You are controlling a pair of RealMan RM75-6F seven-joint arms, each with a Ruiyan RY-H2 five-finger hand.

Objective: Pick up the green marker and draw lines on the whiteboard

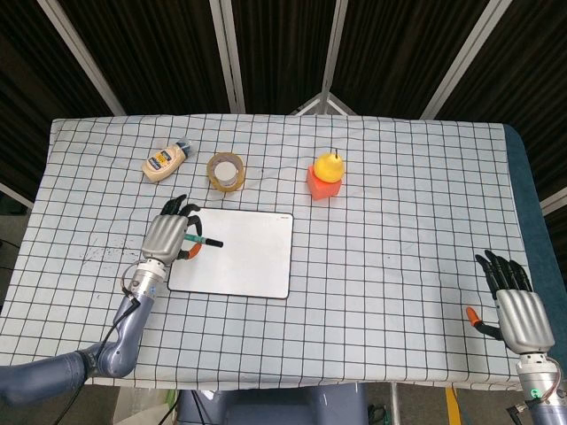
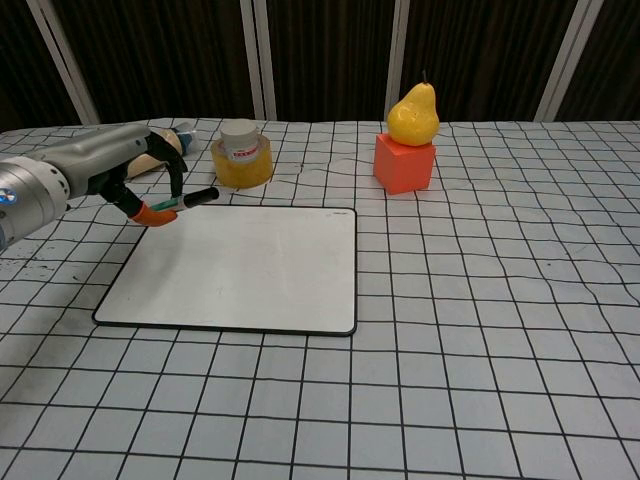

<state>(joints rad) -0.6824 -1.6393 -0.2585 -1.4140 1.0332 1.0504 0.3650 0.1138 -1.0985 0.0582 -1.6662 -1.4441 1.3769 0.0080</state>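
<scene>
- Dark slatted panels stand behind a table (image 1: 399, 266) under a white cloth with a black grid; the whiteboard (image 1: 244, 257) lies flat on it, left of centre, and its face looks unmarked.
- Left hand (image 1: 168, 237) holds the marker (image 2: 185, 201) over the board's far-left corner, pinched between thumb and curled fingers (image 2: 172, 172). The marker appears clear of the surface in the chest view, with its black end pointing out over the board and raised a little.
- Right hand (image 1: 516, 305) sits well apart at the table's right edge, fingers loosely spread and holding nothing.
- Beyond the board stand a tape roll (image 1: 226, 171), a sauce bottle (image 1: 166, 160) and a pear (image 2: 413, 114) on an orange block (image 2: 405, 163), none of them touching it.
- The step in hand looks like lifting the marker up over the board. Whether the black end is a cap or the nib cannot be told; if capped, no line will come.
- To draw well, the marker likely needs tilting so its tip leads downward, then a light, even press. Too much force could skid the loose board across the cloth.
- A stroke drawn toward the board's middle keeps the line away from the frame.
</scene>
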